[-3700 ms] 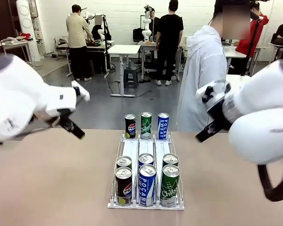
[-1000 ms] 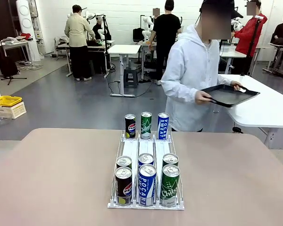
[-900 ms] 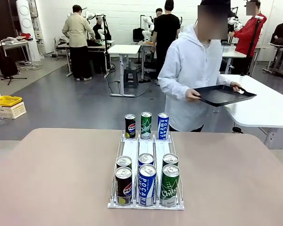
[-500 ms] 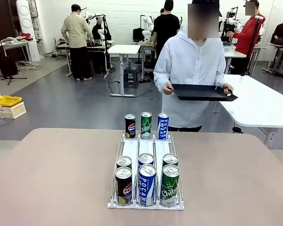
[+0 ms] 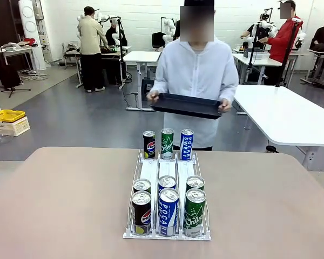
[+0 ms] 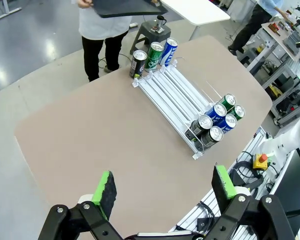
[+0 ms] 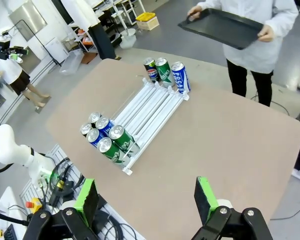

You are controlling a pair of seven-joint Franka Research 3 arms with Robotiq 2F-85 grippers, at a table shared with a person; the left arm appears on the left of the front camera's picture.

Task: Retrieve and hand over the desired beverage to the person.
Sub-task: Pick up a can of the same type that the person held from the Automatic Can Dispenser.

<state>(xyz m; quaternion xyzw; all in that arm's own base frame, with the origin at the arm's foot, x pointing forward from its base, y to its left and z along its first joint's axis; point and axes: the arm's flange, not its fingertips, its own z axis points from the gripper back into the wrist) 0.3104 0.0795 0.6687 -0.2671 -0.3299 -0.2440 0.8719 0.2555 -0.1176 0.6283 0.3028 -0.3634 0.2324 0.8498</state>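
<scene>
One rack (image 5: 167, 167) with three lanes lies on the desk (image 5: 59, 205) and holds nine cans, all upright. Six stand at its near end, two deep in each lane: two Pepsi cans (image 5: 142, 215) in the left lane, two Pocari cans (image 5: 168, 213) in the middle lane, two green cans (image 5: 194, 215) in the right lane. Three more stand in a row at the rack's far end, one per lane: Pepsi left, green middle, Pocari right. That makes three of each kind. The middle stretch of every lane is bare. The person (image 5: 194, 65) stands just beyond the rack's far end, past the desk edge, facing the rack and holding one black tray (image 5: 186, 105) level, a hand (image 5: 153, 96) at each end. The tray hangs above and behind the far row of cans. The left jaws stand wide, their two green pads (image 6: 104, 192) far apart, holding nothing, high above the desk and well away from the rack. The right jaws are likewise wide and empty, both pads (image 7: 87, 200) spread, well clear of the rack.
</scene>
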